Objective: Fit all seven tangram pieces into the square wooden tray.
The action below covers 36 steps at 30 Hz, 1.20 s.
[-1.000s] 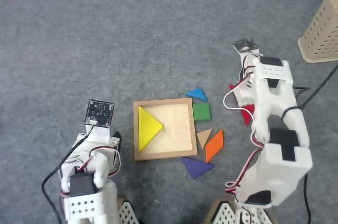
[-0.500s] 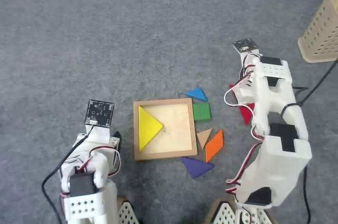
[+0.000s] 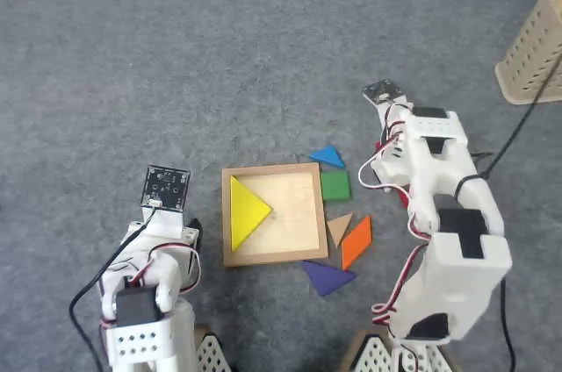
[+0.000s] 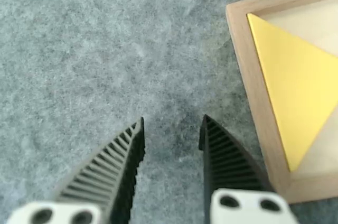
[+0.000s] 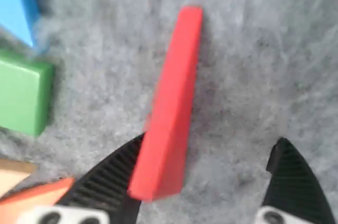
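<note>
The square wooden tray [image 3: 272, 169] lies mid-table with the yellow triangle [image 3: 246, 209] in its left half. To its right lie the blue triangle [image 3: 327, 157], green square [image 3: 335, 185], tan triangle [image 3: 338, 228], orange parallelogram [image 3: 356, 241] and purple triangle [image 3: 327, 276]. The red piece [image 5: 171, 113] lies under the right arm, seen edge-on and touching one finger [image 5: 108, 179]. My right gripper [image 5: 210, 140] is open around it. My left gripper [image 4: 173, 120] is open over bare carpet, just left of the tray's corner [image 4: 237, 15].
Grey carpet covers the whole table. A perforated beige container [image 3: 536, 47] stands at the far right edge. The right arm's white body [image 3: 448, 214] hangs over the carpet right of the loose pieces.
The right arm has swung left toward the loose pieces and now covers more of the red piece. The left arm and the other pieces have not moved.
</note>
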Motion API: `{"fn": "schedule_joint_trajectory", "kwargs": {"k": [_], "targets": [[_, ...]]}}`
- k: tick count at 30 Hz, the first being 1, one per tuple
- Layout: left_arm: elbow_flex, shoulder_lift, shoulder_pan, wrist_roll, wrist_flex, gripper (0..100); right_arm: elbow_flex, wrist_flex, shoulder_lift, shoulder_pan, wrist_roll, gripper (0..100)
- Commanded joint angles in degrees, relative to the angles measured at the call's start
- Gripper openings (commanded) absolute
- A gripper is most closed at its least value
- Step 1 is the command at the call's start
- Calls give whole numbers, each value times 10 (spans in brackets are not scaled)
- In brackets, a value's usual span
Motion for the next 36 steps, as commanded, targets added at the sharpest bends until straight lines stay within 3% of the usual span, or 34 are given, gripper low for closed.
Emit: {"fn": "schedule_joint_trajectory", "kwargs": {"k": [1,4,11,15,21,32,36], "targets": [[-7,-4,1,-3,3,168,23,-7,-34,-12,10,333],[-7,-4,1,-3,3,168,23,-8,-41,-11,6,298],[-7,-4,1,-3,3,168,11,0,-53,-14,4,104],[-7,-4,1,-3,3,168,3,9,-102,-12,-55,2],[-7,-4,1,-3,3,168,-1,45,-182,-41,-80,6],[-7,-4,1,-3,3,168,3,73,-262,-226,-85,6],[-7,-4,1,-3,3,168,3,72,-255,-257,-157,6]]}}
